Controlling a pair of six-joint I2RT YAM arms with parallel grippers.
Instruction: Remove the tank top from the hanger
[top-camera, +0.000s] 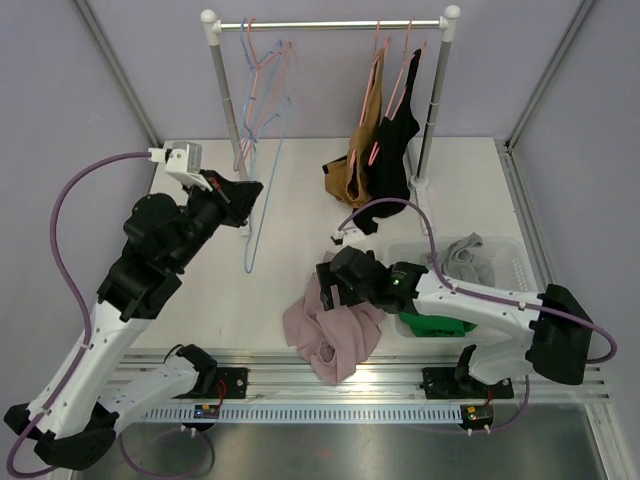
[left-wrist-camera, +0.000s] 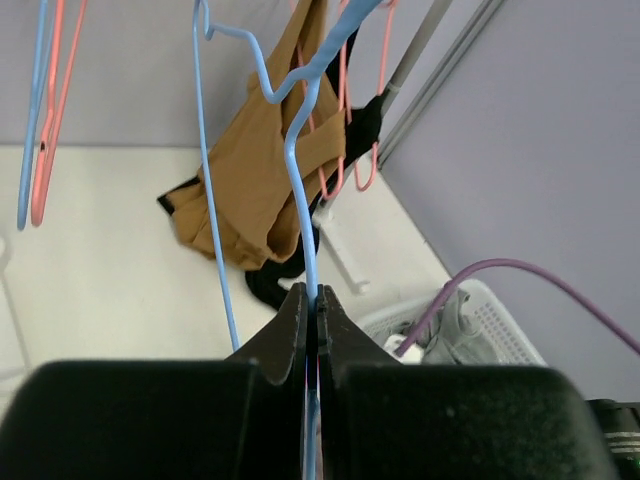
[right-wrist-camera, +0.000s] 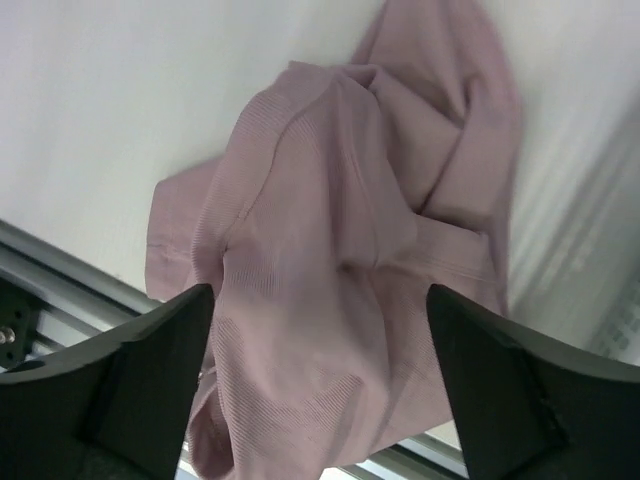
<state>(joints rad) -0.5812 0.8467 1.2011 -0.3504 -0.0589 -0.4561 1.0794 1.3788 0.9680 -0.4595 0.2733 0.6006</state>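
Tank top (top-camera: 330, 335) first (pink, finely ribbed): it lay in a crumpled heap on the worktop (top-camera: 300, 190), right at the near edge, with one fold spilling onto the metal rail that the arms are bolted to. No hanger was in it.

The right tool (top-camera: 333, 278) hung just above the heap with its fingers spread wide and nothing between them. From the wrist view the tool (right-wrist-camera: 318, 300) framed the cloth (right-wrist-camera: 340, 250) on both sides, though I could not tell whether the fingers (right-wrist-camera: 150, 370) touched it.

The left tool (top-camera: 240, 192) was up and to the left, well apart from the tank top, and it was clenched on the thin wire of a blue hanger (top-camera: 255, 240). Seen from that wrist, the tool (left-wrist-camera: 312, 300) had the hanger (left-wrist-camera: 300, 170) pinched tight between its closed fingers, and the wire ran straight up from the grip. The hanger was bare (only wire, no garment on it). Whether its hook sat on the rack I could not tell.

At the back stood the rack (top-camera: 330, 22), carrying more pink and blue hangers on its left side. On its right side hung a brown top (top-camera: 362, 140) and a black top (top-camera: 395, 165), their hems reaching the worktop. A white bin (top-camera: 505, 265) stood on the right with a grey cloth (top-camera: 465, 250) in it.
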